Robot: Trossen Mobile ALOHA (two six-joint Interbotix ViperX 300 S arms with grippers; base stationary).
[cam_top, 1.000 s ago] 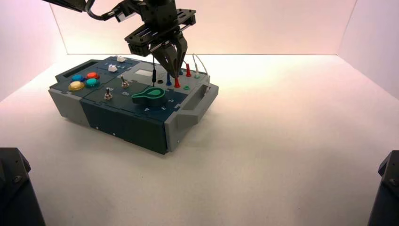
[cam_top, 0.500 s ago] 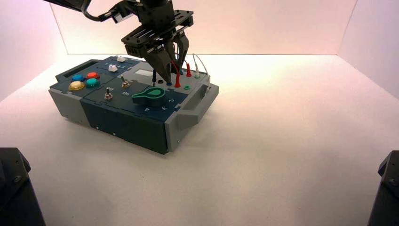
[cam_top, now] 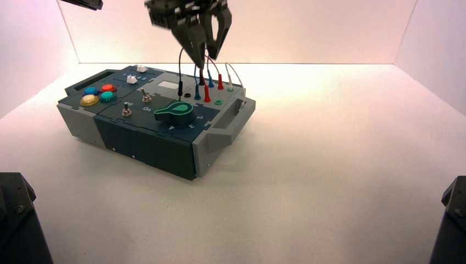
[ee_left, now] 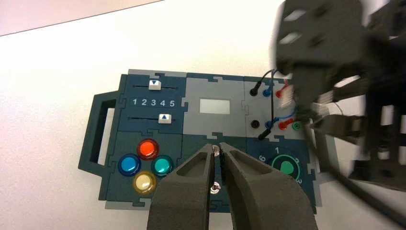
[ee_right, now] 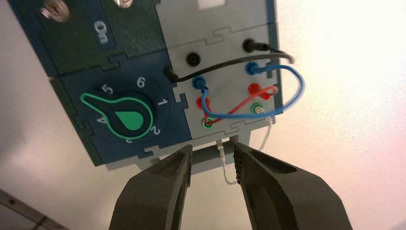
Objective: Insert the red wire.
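The red wire [cam_top: 213, 62] arches between two red plugs at the box's far right corner, the near plug [cam_top: 207, 95] and the far plug [cam_top: 220, 83] both standing in the socket panel. Both ends look seated, so the insertion appears all but done; what seems left is a clean departure. Right above, the right gripper [cam_top: 206, 62] hangs with its jaws apart and nothing between them. It would do well to rise straight up with the jaws wide, so that neither tip hooks the red arch or the blue wire [ee_right: 299, 91] crossing it. A glance at the near plug's collar would be wise first: should it sit proud, a light press straight down its axis, not on the lead, ought to settle it. Beside it, the black wire [ee_right: 225, 66] has a loose end by its bare black socket [ee_right: 193, 59], and the white plug [ee_right: 220, 149] hangs free by the right edge's handle; neither should be dragged along. The left gripper [ee_left: 218, 147] waits above the box with its jaws closed, no object visible in them, clear of the knob [cam_top: 175, 113] and the wires.
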